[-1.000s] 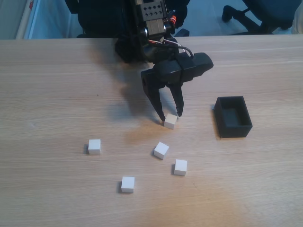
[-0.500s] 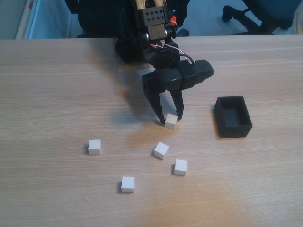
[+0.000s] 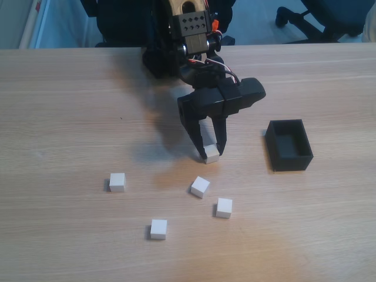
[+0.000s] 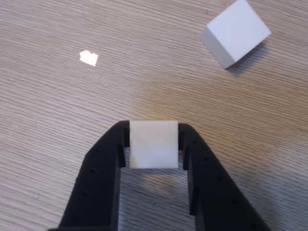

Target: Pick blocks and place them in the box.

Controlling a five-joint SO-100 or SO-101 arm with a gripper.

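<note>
Wood-grain tabletop (image 3: 70, 117) carries your gripper (image 3: 210, 155), closed onto a white block (image 3: 212, 154); box (image 3: 289, 145) sits to its right, four blocks below. Wrist view: gripper (image 4: 154, 144) pinches the block (image 4: 153, 144) on both sides; another block (image 4: 235, 32) lies beyond, upper right.

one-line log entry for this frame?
phase: grasp | tool: shut on block, on table | loose blocks: four | box: empty
</note>
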